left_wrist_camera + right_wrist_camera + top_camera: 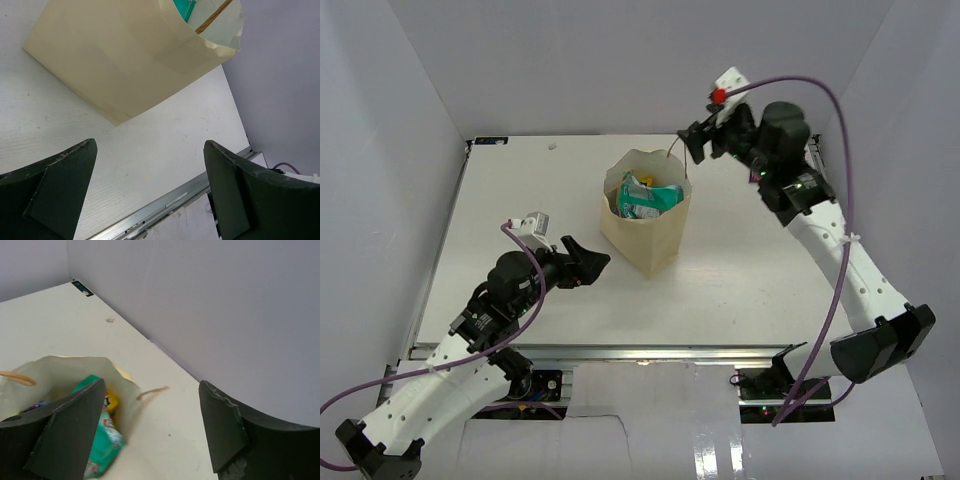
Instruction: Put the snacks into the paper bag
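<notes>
1. This is a robotics lab test cell, not a home or a shop.
2. A bare white table (pixel 520 270) fills the centre of the top view, boxed in by plain pale panel walls (pixel 620 60) at the left, right and top of the frame.
3. An aluminium rail (pixel 650 352) runs along the table's lower edge. Two white-and-black robot arms, the left arm (pixel 450 385) and the right arm (pixel 850 265), are mounted there.
4. Purple cables (pixel 795 77) loop freely off the arms.
5. Each wrist carries a small white camera unit (pixel 535 222).
6. The only loose items are a paper bag (pixel 640 245) holding snacks (pixel 645 200) and a purple packet mostly hidden behind the right arm.
</notes>
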### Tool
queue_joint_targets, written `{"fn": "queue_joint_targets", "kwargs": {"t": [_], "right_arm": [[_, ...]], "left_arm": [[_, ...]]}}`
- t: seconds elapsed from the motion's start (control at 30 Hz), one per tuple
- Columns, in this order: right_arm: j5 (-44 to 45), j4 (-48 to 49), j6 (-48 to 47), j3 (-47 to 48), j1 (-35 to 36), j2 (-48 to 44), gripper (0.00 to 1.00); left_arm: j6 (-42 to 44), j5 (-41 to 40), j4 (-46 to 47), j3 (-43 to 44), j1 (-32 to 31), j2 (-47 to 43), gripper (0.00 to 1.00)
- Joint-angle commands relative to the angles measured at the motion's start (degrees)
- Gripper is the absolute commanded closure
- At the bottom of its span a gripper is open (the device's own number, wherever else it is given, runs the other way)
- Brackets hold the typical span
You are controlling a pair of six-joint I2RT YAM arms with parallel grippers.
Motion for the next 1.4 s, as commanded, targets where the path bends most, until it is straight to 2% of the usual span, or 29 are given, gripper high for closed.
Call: {"fn": "queue_joint_targets", "kwargs": {"t": [0.0, 0.03, 0.1, 0.13, 0.23, 0.27, 0.33, 0.43, 0.47, 0.5, 0.6, 0.8, 0.9, 1.0, 1.03, 1.23, 1.33, 1.37], "right_arm": [[-17.79, -9.83, 0.12, 5.36, -13.90, 2.11, 0.17], [-19.65, -12.04, 0.56, 6.07, -16.22, 3.69, 0.12], [-20.55, -18.37, 0.30, 7.74, -21.50, 9.83, 0.08], [-19.42, -20.56, -2.83, 8.44, -22.47, 14.73, 0.05], [-6.79, -24.10, -5.68, 11.77, -25.20, 24.66, 0.02], [0.47, -24.19, -6.20, 13.01, -26.34, 27.06, 0.02], [6.67, -24.80, -7.95, 18.71, -27.75, 34.27, 0.03], [9.14, -22.63, -19.25, 20.85, -28.37, 39.37, 0.05], [9.16, -22.61, -29.48, 20.84, -28.11, 40.26, 0.08], [9.68, -22.78, -33.50, 21.10, -28.11, 41.48, 0.08], [10.55, -26.56, -45.19, 25.58, -28.55, 48.32, 0.04], [14.60, -27.00, -57.16, 34.90, -29.16, 57.57, 0.00], [14.87, -24.11, -61.03, 34.99, -29.42, 61.08, 0.00], [14.26, -24.10, -60.88, 37.01, -29.69, 63.11, 0.00], [13.30, -24.10, -60.35, 37.02, -29.78, 63.20, 0.04], [11.62, -24.10, -59.12, 35.26, -31.88, 63.38, 0.09], [11.45, -25.93, -58.24, 37.18, -32.76, 65.31, 0.16], [11.09, -27.34, -57.71, 38.06, -32.85, 66.79, 0.24]], "left_arm": [[0.83, 0.20, -0.39, 1.70, -0.14, -0.36, 0.02], [0.66, 0.11, -0.39, 1.52, -0.14, -0.53, 0.02], [0.57, 0.02, -0.57, 1.17, -0.06, -1.06, 0.02], [0.39, -0.07, -0.65, 1.00, -0.06, -1.15, 0.02], [0.22, -0.24, -0.83, 0.82, -0.06, -1.32, 0.02], [0.21, -0.24, -1.09, 0.73, -0.06, -1.24, 0.02], [0.04, -0.42, -1.27, 0.73, -0.14, -1.15, 0.02], [-0.40, -0.51, -1.27, 0.47, -0.14, -0.54, 0.02], [-0.49, -0.51, -1.18, 0.47, -0.14, -0.27, 0.02], [-0.58, -0.51, -1.10, 0.47, -0.14, -0.01, 0.02], [-0.66, -0.33, -0.83, 0.29, -0.14, 1.05, 0.02], [-0.93, 0.02, -0.22, 0.20, -0.14, 2.63, 0.02], [-1.19, 0.11, -0.30, -0.15, -0.14, 2.81, 0.02], [-1.63, 0.02, -0.48, -0.32, -0.14, 2.11, 0.02], [-1.81, -0.15, -0.91, -0.32, -0.06, 1.84, 0.02], [-2.60, -1.56, -1.80, -0.94, -0.14, -0.71, 0.02], [-2.69, -1.39, -1.54, -0.50, -0.14, 0.43, 0.02], [-2.60, -0.95, -1.45, -0.15, -0.14, 0.87, 0.02]]}}
